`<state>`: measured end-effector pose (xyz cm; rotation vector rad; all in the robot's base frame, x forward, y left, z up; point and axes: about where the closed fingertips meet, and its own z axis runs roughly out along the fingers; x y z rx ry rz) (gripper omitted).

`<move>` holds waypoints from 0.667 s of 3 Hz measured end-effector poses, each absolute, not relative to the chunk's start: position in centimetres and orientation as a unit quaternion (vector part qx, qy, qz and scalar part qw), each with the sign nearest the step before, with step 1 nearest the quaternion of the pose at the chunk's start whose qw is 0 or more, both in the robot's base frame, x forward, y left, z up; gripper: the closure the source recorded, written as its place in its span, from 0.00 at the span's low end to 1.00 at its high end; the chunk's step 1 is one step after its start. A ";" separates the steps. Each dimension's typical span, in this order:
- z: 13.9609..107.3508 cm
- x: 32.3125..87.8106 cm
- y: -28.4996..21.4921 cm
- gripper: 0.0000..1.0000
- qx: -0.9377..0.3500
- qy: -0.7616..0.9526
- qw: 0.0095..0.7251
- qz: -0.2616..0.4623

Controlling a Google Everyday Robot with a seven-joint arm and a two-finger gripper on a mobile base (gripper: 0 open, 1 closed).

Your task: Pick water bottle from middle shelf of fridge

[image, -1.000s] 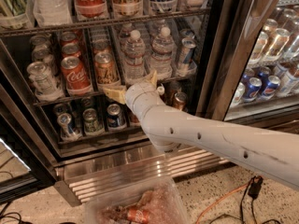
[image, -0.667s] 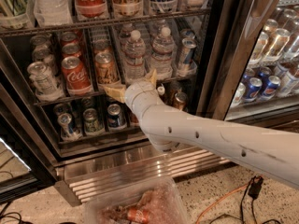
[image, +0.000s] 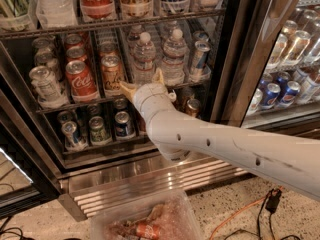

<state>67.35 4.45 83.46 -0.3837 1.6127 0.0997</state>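
The fridge [image: 235, 79] stands open, with a louvred steel grille at its base. On the middle shelf [image: 70, 105], two clear water bottles with white caps stand side by side, the left one [image: 144, 59] and the right one [image: 175, 54]. My gripper [image: 142, 82], on the end of the white arm, is at the shelf's front edge, right in front of the left bottle's base. Its tan fingers [image: 125, 88] are spread open, one pointing left and one pointing up beside the bottle. They hold nothing.
Coca-Cola cans [image: 80, 79] and other soda cans [image: 111, 74] fill the shelf left of the bottles, and a slim can [image: 199, 56] stands to their right. More cans [image: 122, 124] sit on the lower shelf. A clear bin [image: 145, 219] and an orange cable [image: 240, 214] lie on the floor. A second cooler [image: 285, 84] is at right.
The gripper has edged slightly up and in toward the left water bottle. Nothing else has moved.
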 end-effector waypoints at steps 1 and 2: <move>83.5 67.3 4.4 0.23 -0.170 0.717 0.675 0.044; 83.2 67.6 4.1 0.25 -0.163 0.721 0.672 0.035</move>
